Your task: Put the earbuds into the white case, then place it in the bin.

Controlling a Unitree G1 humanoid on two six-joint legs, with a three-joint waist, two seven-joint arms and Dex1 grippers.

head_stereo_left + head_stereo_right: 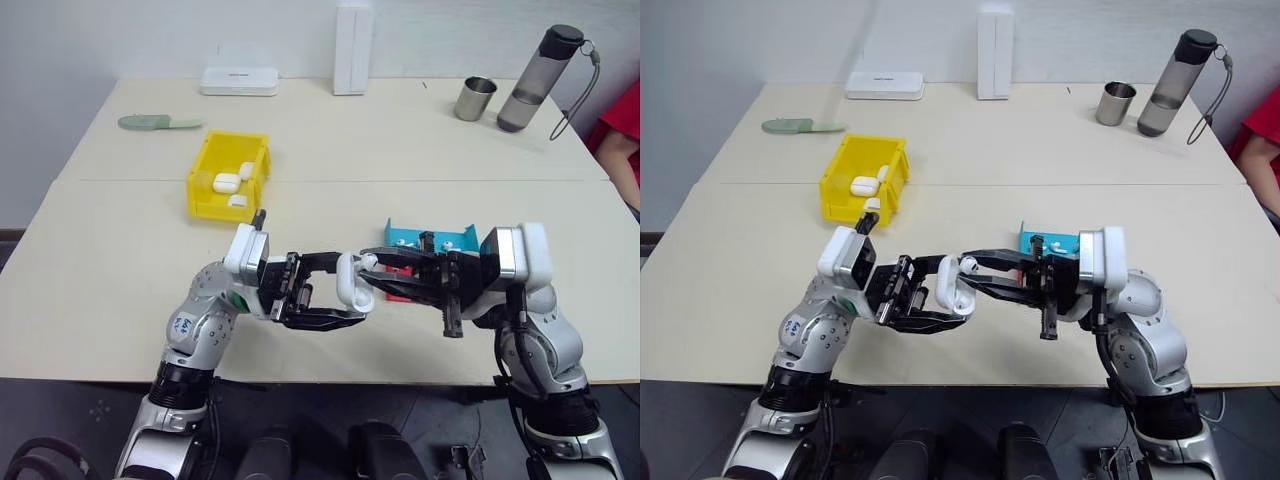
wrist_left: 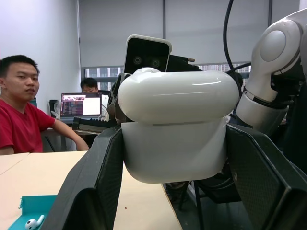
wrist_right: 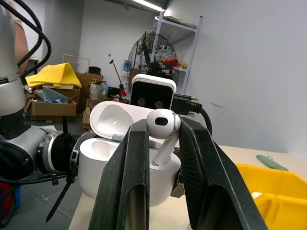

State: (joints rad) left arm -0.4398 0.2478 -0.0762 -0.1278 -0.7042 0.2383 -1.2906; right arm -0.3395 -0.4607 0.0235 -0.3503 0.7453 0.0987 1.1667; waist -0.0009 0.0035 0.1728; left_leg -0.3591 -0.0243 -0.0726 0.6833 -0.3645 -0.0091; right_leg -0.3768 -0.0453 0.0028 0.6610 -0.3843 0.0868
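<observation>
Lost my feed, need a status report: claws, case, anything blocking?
Left claw shut on open case. Right claw shut on earbud, stem going into case. Bin already has cases. Nothing in the way.

Back edge: white flat box (image 1: 238, 81), upright white box (image 1: 352, 36)
Far right: metal cup (image 1: 475, 98) beside grey bottle (image 1: 538, 79)
Left: green strip (image 1: 160, 122)
Worktop (image 1: 120, 250): beige
</observation>
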